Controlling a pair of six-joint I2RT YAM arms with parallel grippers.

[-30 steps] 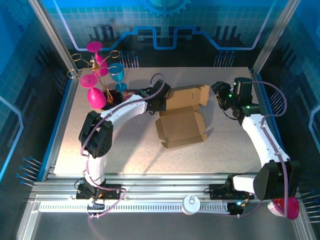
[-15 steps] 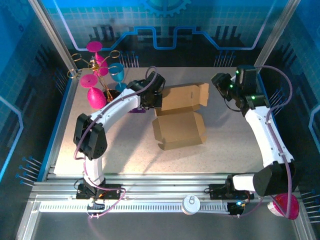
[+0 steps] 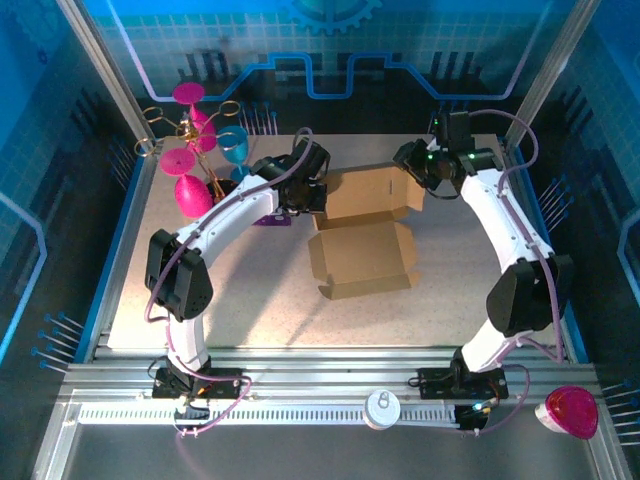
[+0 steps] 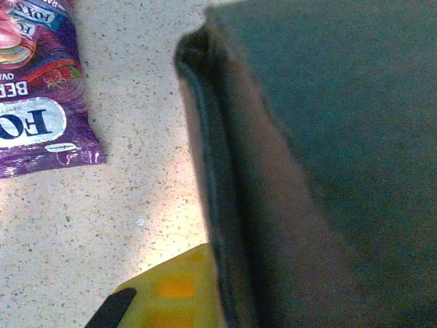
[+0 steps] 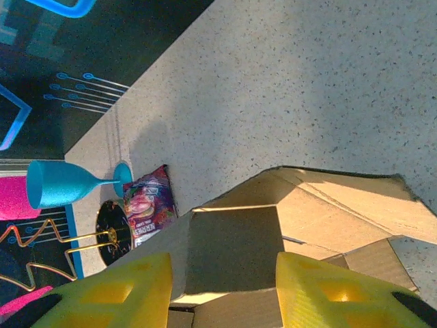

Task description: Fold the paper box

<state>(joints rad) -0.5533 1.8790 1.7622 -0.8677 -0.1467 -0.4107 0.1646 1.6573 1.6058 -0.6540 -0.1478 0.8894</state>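
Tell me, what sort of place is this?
Likely a robotics lab cell: an aluminium frame with blue panels encloses a table, left arm and right arm bolted at its edge, with props like a paper box and blue goblet.

Blurred paper box (image 4: 328, 137) near purple packet (image 4: 37, 102)

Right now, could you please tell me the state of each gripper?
Left gripper: nearly closed.
Right gripper: partly open.
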